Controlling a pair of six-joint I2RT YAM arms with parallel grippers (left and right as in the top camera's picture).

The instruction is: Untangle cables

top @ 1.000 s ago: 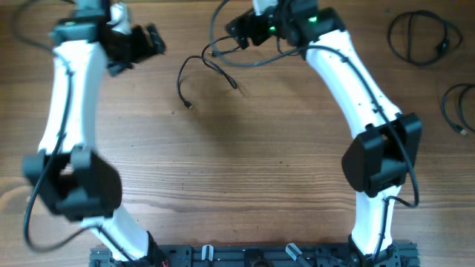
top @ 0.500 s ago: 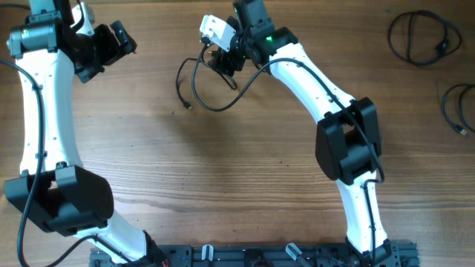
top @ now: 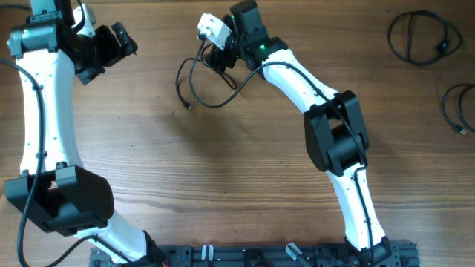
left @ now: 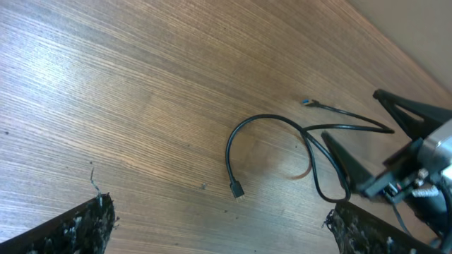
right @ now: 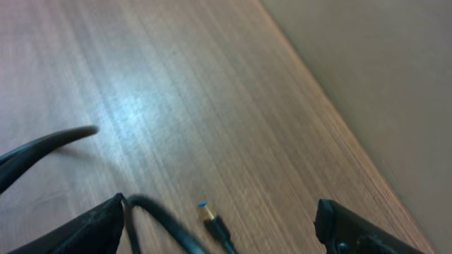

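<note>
Standing wide over a looped cable (left: 263,118) on the bench (top: 223,170) — right pincer (top: 220,59); left pincer (top: 110,52), likewise wide, sits well apart. Two coiled cables (top: 423,37) lie far right.

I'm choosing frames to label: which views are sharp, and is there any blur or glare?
Left wrist: sharp, cable and wood grain crisp. Overhead: sharp, evenly lit, only soft shadows. Right wrist: blurred throughout, the cable smeared at the left edge, with a pale glare patch on the table.

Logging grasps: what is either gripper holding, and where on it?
Nothing: left gripper open, empty; right gripper open, a cable lying between its fingers.
</note>
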